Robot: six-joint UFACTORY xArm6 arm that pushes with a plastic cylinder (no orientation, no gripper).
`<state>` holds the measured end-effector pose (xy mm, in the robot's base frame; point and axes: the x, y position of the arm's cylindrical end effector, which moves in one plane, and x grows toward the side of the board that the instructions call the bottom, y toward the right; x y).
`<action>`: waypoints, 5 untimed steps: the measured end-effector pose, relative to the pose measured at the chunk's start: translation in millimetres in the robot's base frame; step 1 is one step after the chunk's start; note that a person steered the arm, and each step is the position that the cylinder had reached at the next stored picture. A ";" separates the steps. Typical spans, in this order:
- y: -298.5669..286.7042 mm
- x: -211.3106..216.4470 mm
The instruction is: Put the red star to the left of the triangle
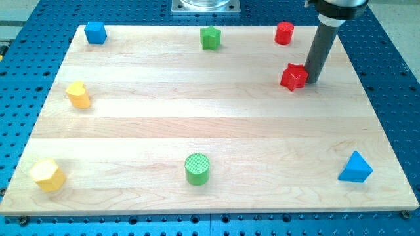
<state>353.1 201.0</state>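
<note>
Board (216,131): pale wood, fills most of view, on blue perforated table (394,98).
Rod (321,52): dark, straight, comes down from view's top right, leans slightly.
My tip (312,81): on board, just right of red star, touching or all but touching its right side; can't tell which. No jaws on this rig, plain rod end, so nothing spread, pressed or pinched.
Red star (293,77): upper right of board, directly below red cylinder, well above blue triangle & somewhat to its left.
Blue triangle (356,167): lower right corner area, well apart from star and tip.
Green cylinder (197,168): bottom centre, upright, round top ribbed.
Yellow block, lower (47,174): bottom left corner, roughly hexagonal.
Yellow block, upper (78,94): left edge, mid height, shape unclear.
Blue block (96,32): top left corner, exact shape hard to tell.
Green star (210,37): top edge, centre.
Red cylinder (284,32): top edge, right of centre, left of rod, not touching it.
Metal plate (205,6): grey, beyond board's top edge, centre, mostly cut off by frame.
</note>
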 end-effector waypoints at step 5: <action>-66.8 63.1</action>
<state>416.2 134.3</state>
